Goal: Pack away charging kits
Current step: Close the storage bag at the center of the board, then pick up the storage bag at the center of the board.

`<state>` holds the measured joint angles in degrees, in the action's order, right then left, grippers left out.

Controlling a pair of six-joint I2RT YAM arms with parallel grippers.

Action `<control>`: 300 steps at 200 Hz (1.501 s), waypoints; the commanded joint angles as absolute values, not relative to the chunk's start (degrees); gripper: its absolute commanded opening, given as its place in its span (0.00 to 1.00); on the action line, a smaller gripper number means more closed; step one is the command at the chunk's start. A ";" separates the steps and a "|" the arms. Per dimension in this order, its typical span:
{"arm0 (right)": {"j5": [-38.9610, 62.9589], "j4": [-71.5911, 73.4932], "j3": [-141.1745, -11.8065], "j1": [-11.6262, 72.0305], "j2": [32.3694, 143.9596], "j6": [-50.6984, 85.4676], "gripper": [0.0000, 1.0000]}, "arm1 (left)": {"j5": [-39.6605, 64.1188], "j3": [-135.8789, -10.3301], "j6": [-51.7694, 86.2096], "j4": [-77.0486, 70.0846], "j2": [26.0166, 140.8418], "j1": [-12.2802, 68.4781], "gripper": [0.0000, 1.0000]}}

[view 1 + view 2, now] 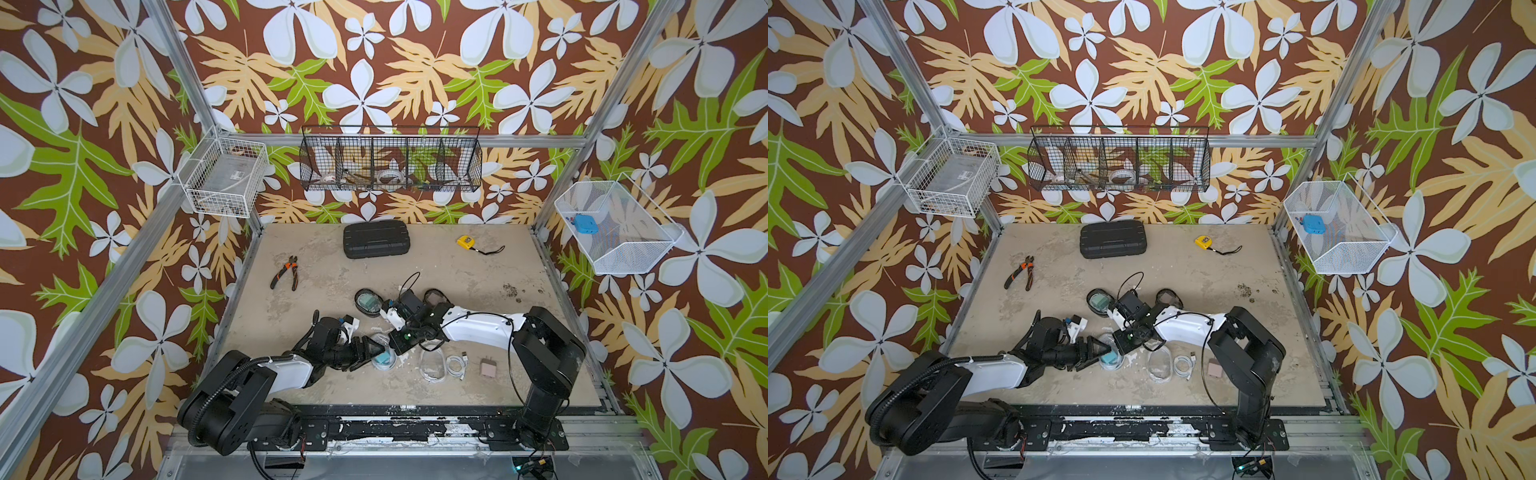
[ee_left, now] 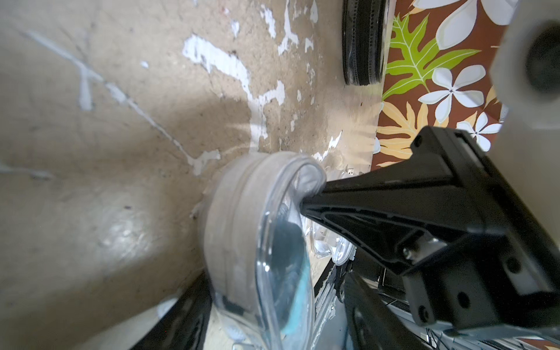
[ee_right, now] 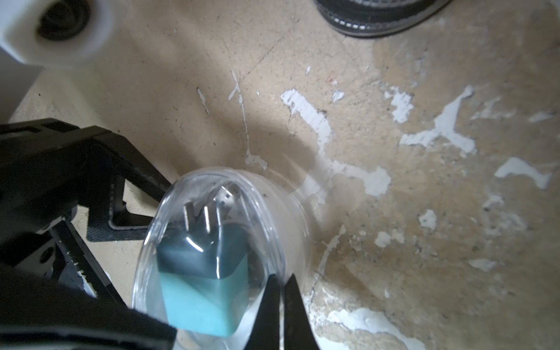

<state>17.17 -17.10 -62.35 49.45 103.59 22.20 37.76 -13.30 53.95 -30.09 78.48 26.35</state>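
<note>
Landmark: empty clear case (image 1: 432,365) on counter (image 1: 457,282)
Looks done: teal-filled black-rimmed case (image 1: 368,301), second black-rimmed case (image 1: 435,296), both behind landmark, look shut
In hand: filled clear case (image 1: 381,365) just beside landmark, left-arm side; teal plug (image 3: 200,291), cable connector (image 3: 225,194) inside, lid seemingly on
Left jaws apart astride it, one touching rim; clamped or not, cannot tell
Right jaws together, tips at lid edge
Left to pack: white cable (image 1: 456,365) just beside landmark, pink plug (image 1: 487,368) beyond cable

The clear case (image 3: 257,212) is glossy plastic, the teal plug (image 3: 200,291) matt with metal prongs (image 3: 206,218), the tabletop (image 3: 394,242) rough, chipped.
</note>
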 commanded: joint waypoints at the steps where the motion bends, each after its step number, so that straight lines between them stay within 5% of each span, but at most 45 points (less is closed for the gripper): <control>1: 17.53 -17.07 -62.31 49.66 103.95 23.15 0.00 | 37.30 -12.49 56.44 -33.27 79.20 26.31 0.67; 189: 12.83 -15.64 -58.45 49.57 100.39 21.62 0.00 | 35.05 -14.95 58.99 -34.92 85.23 31.14 0.67; 275: 12.52 -16.28 -59.06 49.74 98.35 21.80 0.00 | 35.83 -14.35 63.81 -42.19 91.46 31.19 0.48; 300: 12.83 -16.45 -59.41 49.83 98.36 21.80 0.00 | 34.21 -14.21 63.61 -41.17 90.47 31.10 0.29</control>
